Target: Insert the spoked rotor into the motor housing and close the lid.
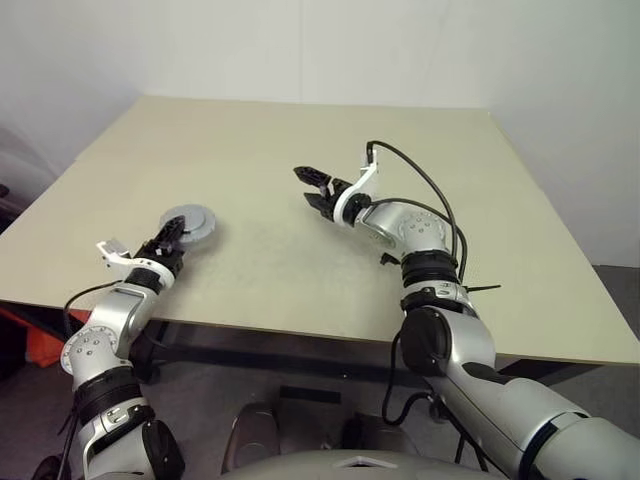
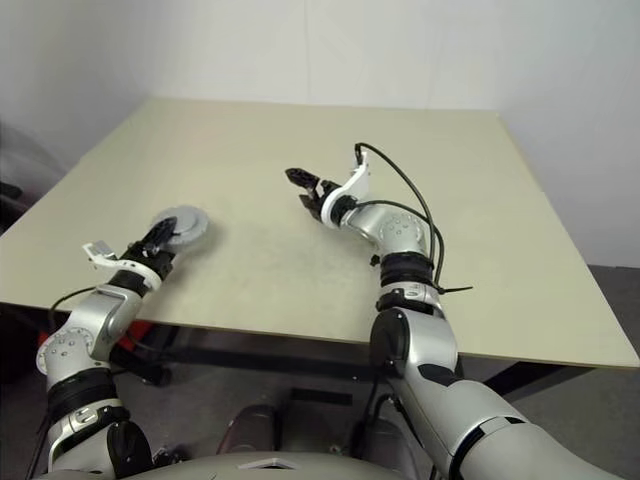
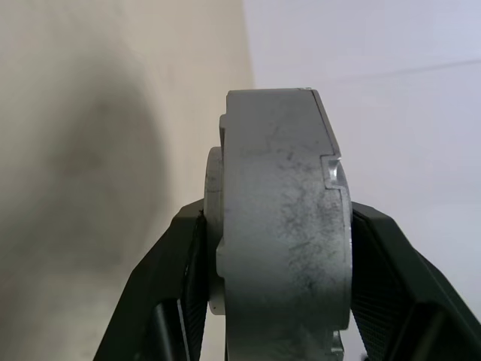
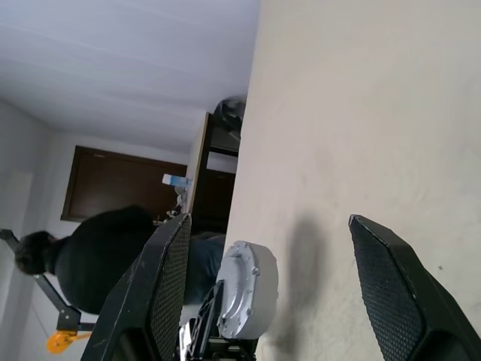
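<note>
Pale beige tabletop (image 1: 300, 250), and held up above its left front part is a round grey metal unit, the motor housing (image 1: 192, 222) with the lid (image 3: 282, 226) on it as far as I can tell from the head views. The left gripper (image 1: 172, 233) is right on it, black fingers (image 3: 169, 293) clamped on either side of the thick grey disc. From the left wrist view the disc stands edge-on between the pads, scuffed grey rim, one small notch showing on its edge, a paler silver part peeking out on one side. I can't make out the spoked rotor separately; whether it lies inside I cannot tell.

Over in the middle of the table the right gripper (image 1: 315, 189) hangs above the surface, fingers (image 4: 169, 293) spread wide with nothing between them, well apart from the housing. Its wrist view looks across the tabletop to the grey round unit held in the other gripper, and beyond the table edge a person in dark clothing (image 4: 98, 259) near dark furniture
</note>
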Robot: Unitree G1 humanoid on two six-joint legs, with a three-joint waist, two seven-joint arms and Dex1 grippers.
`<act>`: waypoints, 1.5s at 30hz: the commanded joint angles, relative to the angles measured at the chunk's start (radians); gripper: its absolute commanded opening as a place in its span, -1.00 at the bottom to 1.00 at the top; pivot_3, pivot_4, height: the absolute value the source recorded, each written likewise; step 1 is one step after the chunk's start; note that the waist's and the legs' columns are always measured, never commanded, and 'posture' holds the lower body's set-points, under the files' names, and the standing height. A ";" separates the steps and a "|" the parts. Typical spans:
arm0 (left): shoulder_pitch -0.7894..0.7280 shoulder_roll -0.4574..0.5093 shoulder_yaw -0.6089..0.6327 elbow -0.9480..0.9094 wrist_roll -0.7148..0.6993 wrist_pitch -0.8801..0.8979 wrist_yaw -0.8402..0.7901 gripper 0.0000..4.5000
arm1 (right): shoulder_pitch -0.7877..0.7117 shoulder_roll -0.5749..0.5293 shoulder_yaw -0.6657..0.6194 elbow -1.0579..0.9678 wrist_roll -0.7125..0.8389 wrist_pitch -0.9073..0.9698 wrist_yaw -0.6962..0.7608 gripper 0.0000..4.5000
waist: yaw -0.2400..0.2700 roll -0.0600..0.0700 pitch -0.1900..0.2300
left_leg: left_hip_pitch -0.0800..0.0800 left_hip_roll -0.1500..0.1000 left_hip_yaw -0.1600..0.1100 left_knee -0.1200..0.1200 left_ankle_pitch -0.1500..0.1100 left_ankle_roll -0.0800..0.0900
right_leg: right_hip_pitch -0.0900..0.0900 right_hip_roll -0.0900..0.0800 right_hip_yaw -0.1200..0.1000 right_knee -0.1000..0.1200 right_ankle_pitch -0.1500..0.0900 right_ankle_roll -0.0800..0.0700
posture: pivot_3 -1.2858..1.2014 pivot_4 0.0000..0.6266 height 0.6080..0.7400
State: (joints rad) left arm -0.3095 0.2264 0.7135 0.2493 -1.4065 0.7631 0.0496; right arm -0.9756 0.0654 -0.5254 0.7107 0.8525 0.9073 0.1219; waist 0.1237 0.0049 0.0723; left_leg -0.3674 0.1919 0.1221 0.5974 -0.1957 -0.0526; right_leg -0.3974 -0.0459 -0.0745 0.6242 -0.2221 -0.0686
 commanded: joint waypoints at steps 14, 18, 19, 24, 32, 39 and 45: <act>-0.144 0.047 -0.002 0.055 0.072 -0.032 0.084 0.03 | -0.005 -0.001 0.011 0.002 -0.008 -0.016 0.026 0.69 | 0.000 -0.001 0.000 | -0.001 0.000 0.000 0.000 0.000 0.000 | 0.000 0.000 0.000 0.000 0.001 -0.001 | 0.03 -1.00 1.00; -0.151 0.050 0.008 0.049 0.077 -0.035 0.106 0.03 | -0.006 0.002 0.009 0.003 -0.010 -0.015 0.025 0.69 | 0.000 -0.001 0.000 | -0.001 0.000 0.000 0.000 0.000 0.000 | 0.000 0.000 0.000 0.000 0.001 -0.001 | 0.03 -1.00 1.00; -0.154 0.052 0.012 0.053 0.080 -0.038 0.117 0.03 | -0.007 0.003 0.008 0.002 -0.009 -0.014 0.024 0.69 | 0.000 -0.001 0.000 | -0.001 0.000 0.000 0.000 0.000 0.000 | 0.000 0.000 0.000 0.000 0.001 -0.001 | 0.03 -1.00 1.00; -0.162 0.053 0.024 0.065 0.080 -0.044 0.155 0.03 | -0.009 0.006 0.005 -0.003 -0.006 -0.009 0.016 0.69 | 0.000 -0.001 0.000 | -0.001 0.000 0.000 0.000 0.000 0.000 | 0.000 0.000 0.000 0.000 0.001 -0.001 | 0.03 -1.00 1.00; -0.160 0.053 0.035 0.105 0.089 -0.035 0.197 0.03 | -0.009 0.004 0.000 -0.006 -0.003 -0.004 0.007 0.69 | 0.001 -0.002 0.000 | 0.000 0.000 0.000 0.000 0.000 0.000 | 0.000 0.000 0.000 0.000 0.001 -0.001 | 0.03 -1.00 1.00; -0.139 0.057 0.031 0.113 0.111 -0.030 0.205 0.03 | -0.011 0.003 -0.001 0.001 -0.006 -0.007 0.006 0.69 | 0.000 -0.002 0.000 | 0.000 0.000 0.000 0.000 0.000 0.000 | 0.000 0.000 0.000 0.000 0.001 -0.001 | 0.03 -1.00 1.00; -0.121 0.054 0.033 0.103 0.108 -0.017 0.221 0.35 | -0.014 0.004 -0.001 0.009 -0.009 -0.014 0.005 0.71 | -0.001 -0.002 0.000 | 0.001 0.000 0.000 0.000 0.000 0.000 | 0.000 0.000 0.000 0.000 0.001 -0.001 | 0.03 -1.00 1.00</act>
State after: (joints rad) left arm -0.4247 0.2669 0.7372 0.3744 -1.2928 0.7424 0.2614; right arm -0.9689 0.0708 -0.5202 0.7292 0.8284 0.9022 0.1253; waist 0.1228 0.0031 0.0719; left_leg -0.3667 0.1918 0.1221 0.5975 -0.1957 -0.0526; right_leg -0.3970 -0.0460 -0.0746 0.6245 -0.2214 -0.0698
